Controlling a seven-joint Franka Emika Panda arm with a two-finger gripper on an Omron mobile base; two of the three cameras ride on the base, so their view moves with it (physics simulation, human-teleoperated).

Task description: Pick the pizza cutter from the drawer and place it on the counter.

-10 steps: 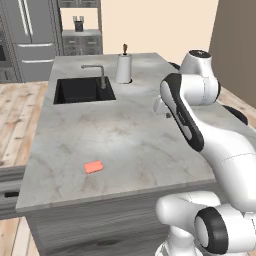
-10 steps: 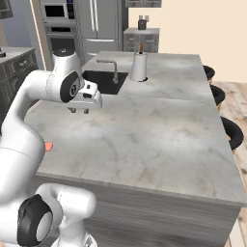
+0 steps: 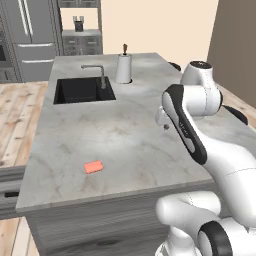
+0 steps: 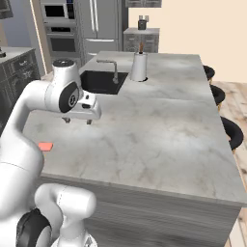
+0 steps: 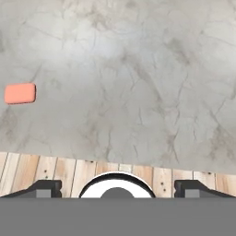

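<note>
Left base view: veined grey marble counter (image 3: 130, 135); flat orange block (image 3: 93, 166) lies well in front of the black sink (image 3: 82, 90).
Right base view: gripper (image 4: 77, 120) hangs near the sink.
Hand view: fingers (image 5: 44, 188) spread wide, empty; the cutter's place cannot be told.

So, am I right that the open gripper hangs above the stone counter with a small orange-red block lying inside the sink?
Not quite: the block lies on the counter near its front edge, far from the sink, as the left base view shows. The gripper does hang open above the counter.
</note>
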